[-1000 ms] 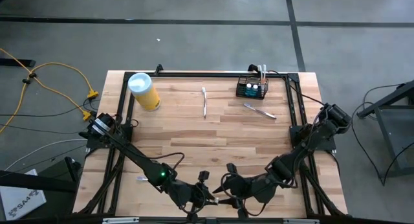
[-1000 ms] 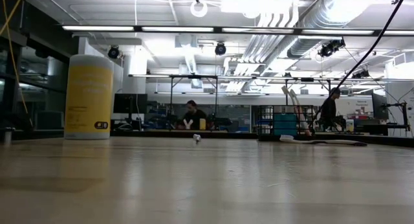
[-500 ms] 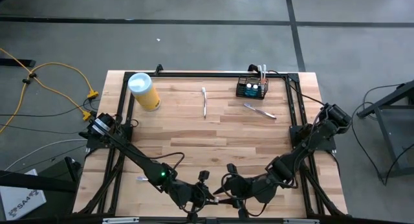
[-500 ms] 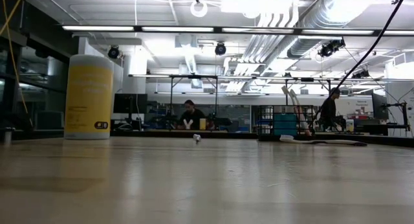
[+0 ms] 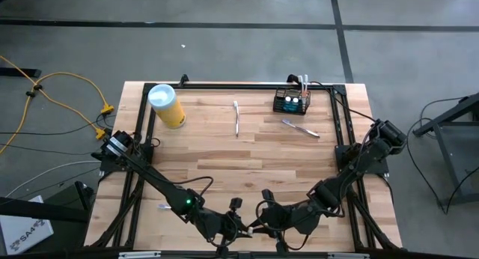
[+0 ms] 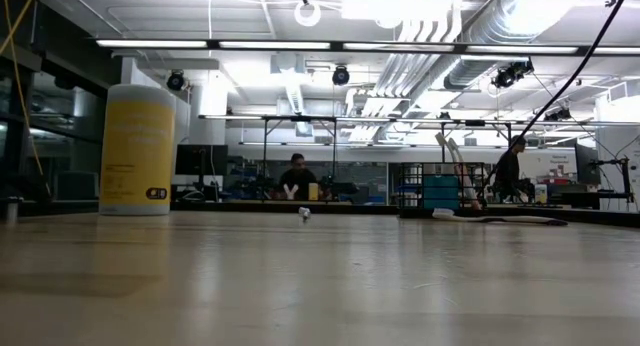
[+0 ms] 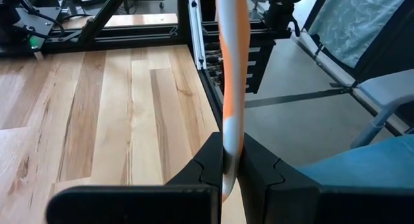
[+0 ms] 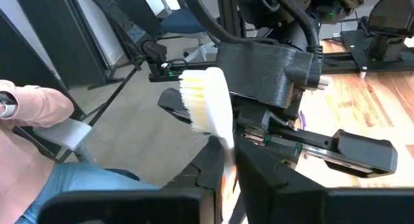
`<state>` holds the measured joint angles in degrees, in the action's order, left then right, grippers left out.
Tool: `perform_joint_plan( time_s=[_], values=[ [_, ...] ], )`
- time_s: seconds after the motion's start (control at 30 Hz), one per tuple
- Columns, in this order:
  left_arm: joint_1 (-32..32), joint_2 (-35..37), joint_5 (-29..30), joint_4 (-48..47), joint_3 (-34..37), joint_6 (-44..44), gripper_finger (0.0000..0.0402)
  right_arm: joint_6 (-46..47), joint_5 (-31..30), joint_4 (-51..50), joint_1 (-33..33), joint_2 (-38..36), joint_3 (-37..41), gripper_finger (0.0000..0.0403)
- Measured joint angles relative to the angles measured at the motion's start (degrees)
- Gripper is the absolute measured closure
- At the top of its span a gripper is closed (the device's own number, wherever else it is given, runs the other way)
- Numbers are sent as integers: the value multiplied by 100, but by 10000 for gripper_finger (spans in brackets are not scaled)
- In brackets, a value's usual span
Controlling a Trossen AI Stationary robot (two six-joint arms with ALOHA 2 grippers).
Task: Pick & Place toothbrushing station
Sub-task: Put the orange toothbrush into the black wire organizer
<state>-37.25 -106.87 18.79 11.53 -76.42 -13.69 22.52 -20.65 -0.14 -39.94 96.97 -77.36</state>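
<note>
Here, at the table's near edge, both grippers meet on one orange-and-white toothbrush (image 7: 231,88). The left gripper (image 7: 231,175) is clamped tight on its handle, and the right gripper (image 8: 228,162) pinches the same brush just below the white bristle head, its fingers (image 8: 255,162) nearly together. The toothbrushing station (image 5: 290,102) sits well apart at the table's far edge, right of centre, with a yellow canister (image 5: 166,105) at the far left and two loose brushes (image 5: 236,118) lying between.
</note>
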Motion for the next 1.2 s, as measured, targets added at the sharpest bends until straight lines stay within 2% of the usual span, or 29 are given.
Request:
perform_joint_plan(
  time_s=[0.77, 0.93, 1.07, 1.2],
  values=[
    [9, 0, 0, 35, -2, 28, 387, -175, 27, 254, -2, -6, 0, 357],
    [9, 0, -7, 46, -4, 4, 387, -278, 2, 249, 3, -6, 0, 387],
    [9, 0, -11, 44, -4, 0, 385, -315, 14, 249, 4, -4, 0, 392],
    [9, 0, -22, 52, -4, 18, 366, -302, 62, 251, 7, -4, 0, 395]
  ],
)
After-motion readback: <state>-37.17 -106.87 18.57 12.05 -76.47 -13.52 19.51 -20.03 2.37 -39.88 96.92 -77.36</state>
